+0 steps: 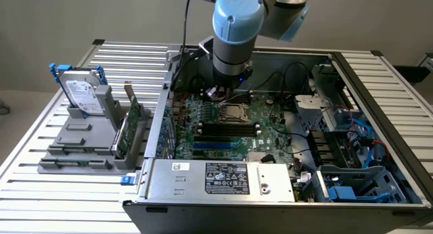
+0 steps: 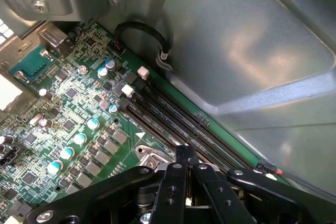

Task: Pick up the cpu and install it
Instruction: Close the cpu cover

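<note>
My gripper (image 1: 218,92) hangs inside the open computer case, low over the motherboard (image 1: 271,135). It sits just beyond the square metal-framed socket (image 1: 233,111), toward the exterior view's left. In the wrist view the two black fingers (image 2: 178,174) are pressed together at their tips, so the gripper (image 2: 186,153) is shut with nothing visible between them. A shiny metal corner of the socket frame (image 2: 152,156) lies right beside the fingertips, next to the long black memory slots (image 2: 173,114). I cannot make out the cpu; I cannot tell whether it lies in the socket.
On the exterior view's left, a grey holder (image 1: 88,143) carries an upright hard drive with blue bracket (image 1: 81,94) and a green card (image 1: 129,122). The case wall (image 2: 252,51) rises close beside the gripper. A power supply (image 1: 223,178) and drive cages (image 1: 352,143) fill the case's near and right sides.
</note>
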Controlling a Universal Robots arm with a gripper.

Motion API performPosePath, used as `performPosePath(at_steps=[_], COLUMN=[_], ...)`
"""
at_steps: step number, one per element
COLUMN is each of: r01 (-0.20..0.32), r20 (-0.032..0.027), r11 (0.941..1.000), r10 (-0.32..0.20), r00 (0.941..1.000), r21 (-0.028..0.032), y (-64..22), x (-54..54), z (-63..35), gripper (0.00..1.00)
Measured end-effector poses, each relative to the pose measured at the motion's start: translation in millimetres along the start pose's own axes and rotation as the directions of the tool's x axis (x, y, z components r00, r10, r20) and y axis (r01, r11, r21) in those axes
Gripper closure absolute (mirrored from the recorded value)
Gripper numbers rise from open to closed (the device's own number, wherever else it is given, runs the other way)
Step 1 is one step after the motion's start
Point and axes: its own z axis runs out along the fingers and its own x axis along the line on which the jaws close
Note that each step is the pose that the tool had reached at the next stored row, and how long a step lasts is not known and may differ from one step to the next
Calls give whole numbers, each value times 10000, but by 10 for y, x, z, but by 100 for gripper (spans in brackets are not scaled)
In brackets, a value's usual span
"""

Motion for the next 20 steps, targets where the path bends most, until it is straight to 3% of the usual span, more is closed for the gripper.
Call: performPosePath(at_steps=[8,20], r01=[78,440], r20=[41,7], r11=[10000,9988], r10=[-78,-440], r00=[10000,9990], r21=[-21,-207], y=[-26,-90], x=[-7,-77], z=[0,11], gripper=[89,89])
